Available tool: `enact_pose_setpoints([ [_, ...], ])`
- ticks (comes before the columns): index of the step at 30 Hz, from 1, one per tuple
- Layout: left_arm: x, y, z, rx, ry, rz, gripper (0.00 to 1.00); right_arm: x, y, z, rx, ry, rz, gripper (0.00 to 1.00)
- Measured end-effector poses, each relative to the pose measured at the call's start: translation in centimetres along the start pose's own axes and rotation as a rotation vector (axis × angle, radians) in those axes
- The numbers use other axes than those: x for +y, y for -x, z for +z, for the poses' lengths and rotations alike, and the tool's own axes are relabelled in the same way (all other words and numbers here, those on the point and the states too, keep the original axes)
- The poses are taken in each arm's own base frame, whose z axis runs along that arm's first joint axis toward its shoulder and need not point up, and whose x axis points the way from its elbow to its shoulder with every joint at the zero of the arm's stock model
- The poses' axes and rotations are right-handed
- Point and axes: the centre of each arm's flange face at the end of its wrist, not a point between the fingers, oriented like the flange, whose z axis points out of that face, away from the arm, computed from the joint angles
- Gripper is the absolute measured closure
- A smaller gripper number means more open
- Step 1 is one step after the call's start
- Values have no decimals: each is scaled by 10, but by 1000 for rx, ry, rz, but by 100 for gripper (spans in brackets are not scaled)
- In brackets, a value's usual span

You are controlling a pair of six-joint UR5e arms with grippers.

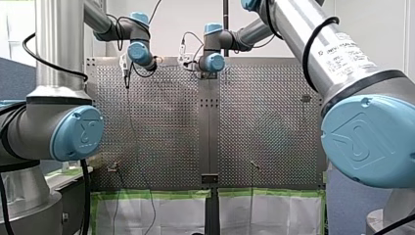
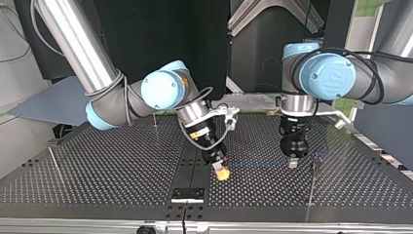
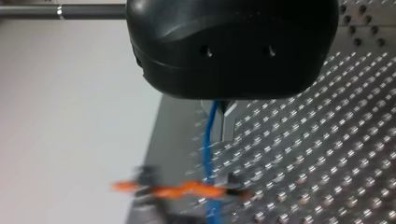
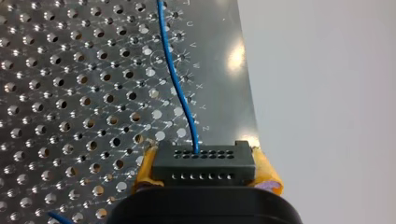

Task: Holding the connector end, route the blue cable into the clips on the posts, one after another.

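While both arms reach down over the middle of the perforated table (image 2: pixel 97 165), my right gripper (image 2: pixel 222 171) hangs low at the centre seam in the top view. My left gripper (image 2: pixel 292 162) hangs just to its right in that view.

In the right wrist view the black connector (image 4: pixel 204 163) sits clamped between the yellow pads (image 4: pixel 144 171), which press on its two short sides, so the gripper is closed on it. The blue cable (image 4: pixel 180 88) leaves the connector's pin face and runs away from the gripper over the plate, bending slightly.

In the top view a stretch of that cable spans the gap between the two grippers, just above the table surface.

In the left wrist view the metal fingers (image 3: pixel 227 126) stand close together with the cable passing down between them. They appear to be closed on it, though the black gripper body hides their upper part. Ahead of those fingers the cable crosses a blurred orange shape (image 3: pixel 187 189) with dark parts, and I cannot tell what it is.

A thin post (image 2: pixel 312 180) stands just right of my left gripper in the top view, near the table's near edge, and the cable reaches it. Another post (image 2: pixel 155 119) stands far back at the left, beside my right arm's wrist, well apart from the cable.
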Motion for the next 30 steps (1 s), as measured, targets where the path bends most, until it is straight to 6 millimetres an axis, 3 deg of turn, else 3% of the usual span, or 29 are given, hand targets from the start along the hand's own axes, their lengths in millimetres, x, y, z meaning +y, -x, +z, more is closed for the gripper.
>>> enact_pose_setpoints([
  [4, -5, -11, 4, 16, -13, 1, 100, 2, 4, -2, -15, 4, 1, 100],
  [13, -21, -43, 12, 64, -38, 1, 100, 12, 36, -14, -82, 21, 8, 100],
  [30, -46, -63, 3, 100, -30, 3, 100, 33, 84, -37, -182, 69, 12, 100],
])
